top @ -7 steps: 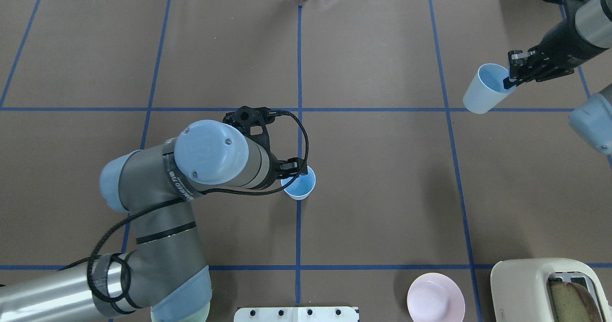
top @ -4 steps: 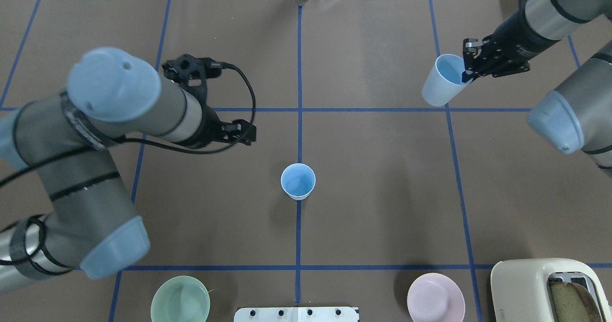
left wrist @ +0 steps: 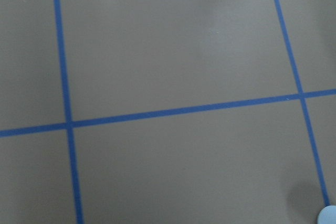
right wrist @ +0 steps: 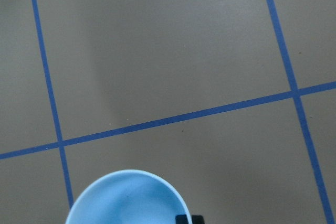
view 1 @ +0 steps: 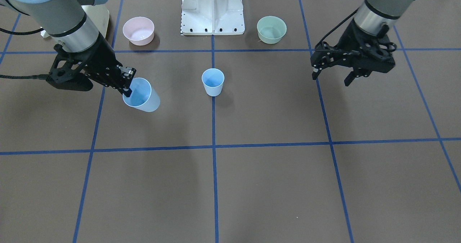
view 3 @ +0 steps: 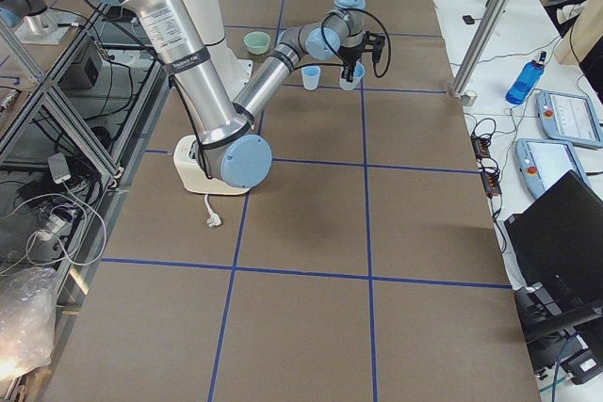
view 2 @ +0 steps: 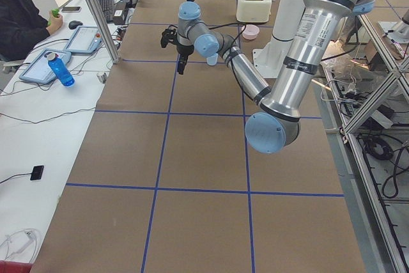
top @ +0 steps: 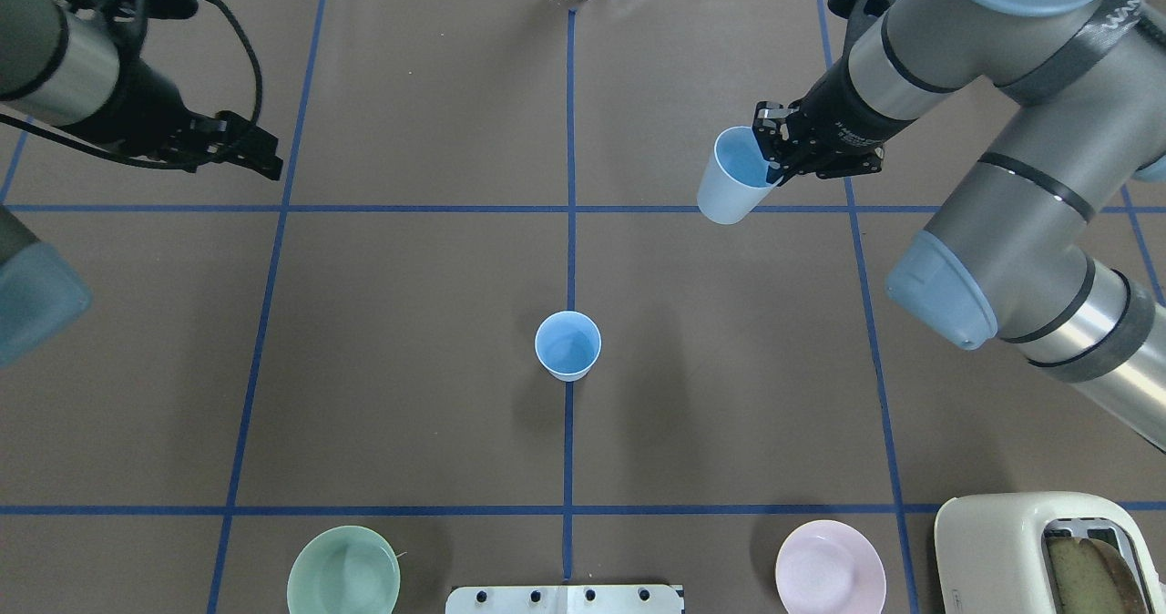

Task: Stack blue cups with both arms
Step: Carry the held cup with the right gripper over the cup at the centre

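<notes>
The right claw (top: 774, 163) is in the upper right of the overhead view and is closed on the rim of one blue cup (top: 729, 190). One finger is inside the cup's mouth and the other is outside the wall. This held cup is tilted: in the overhead view its bottom points to the lower left and its bright blue inside faces the claw. In the front-facing view the same claw (view 1: 128, 86) and cup (view 1: 142, 97) are at the middle left. In the right wrist view only the cup's rim shows, at the bottom edge.

The left claw (top: 260, 151) is in the upper left of the overhead view. In the front-facing view it (view 1: 330, 80) is at the upper right, with its two fingers spread wide and nothing between them, above the bare desk (top: 410, 95).

The second blue cup (top: 567, 345) stands upright on the centre blue line of the desk, in the middle of the overhead view, well apart from both claws. In the front-facing view it (view 1: 213, 81) is right of the held cup, not touching it.

Along the bottom edge of the overhead view are a green bowl (top: 343, 570), a pink bowl (top: 830, 567) and a cream toaster (top: 1038, 550) in the corner.
</notes>
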You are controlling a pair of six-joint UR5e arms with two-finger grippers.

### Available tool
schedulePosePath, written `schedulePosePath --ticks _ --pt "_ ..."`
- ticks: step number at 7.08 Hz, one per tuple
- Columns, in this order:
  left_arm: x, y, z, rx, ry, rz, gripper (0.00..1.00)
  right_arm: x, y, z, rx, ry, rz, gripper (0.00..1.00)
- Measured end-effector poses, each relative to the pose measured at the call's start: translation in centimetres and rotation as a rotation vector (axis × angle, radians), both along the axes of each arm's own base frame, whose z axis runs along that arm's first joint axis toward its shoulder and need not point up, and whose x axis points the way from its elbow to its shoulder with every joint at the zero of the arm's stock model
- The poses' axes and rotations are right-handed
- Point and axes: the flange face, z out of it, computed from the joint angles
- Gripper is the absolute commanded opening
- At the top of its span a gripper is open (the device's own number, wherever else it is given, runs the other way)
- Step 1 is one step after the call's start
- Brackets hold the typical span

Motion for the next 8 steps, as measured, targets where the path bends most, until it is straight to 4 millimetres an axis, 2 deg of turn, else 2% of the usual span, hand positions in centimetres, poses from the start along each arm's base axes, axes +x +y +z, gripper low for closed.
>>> schedulePosePath --ticks 2,3,5,8 --pt "-6.1 -0.6 4.6 0.039 -0.001 0.012 0.98 -2.9 1.4 -2.4 -0.008 -0.002 0.02 0.0" --pt "-8.4 -0.5 6.5 0.052 -0.004 0.007 0.98 -4.4 2.2 -3.3 -0.009 0.007 0.029 0.0" --pt "-11.7 -0.3 9.7 0.064 0.002 -0.011 0.97 -7.3 4.1 -4.3 0.0 0.027 0.042 0.0" --pt "-17.9 -1.5 13.9 0.059 0.04 -0.041 0.98 -10.6 6.5 -5.1 0.011 0.048 0.046 0.0"
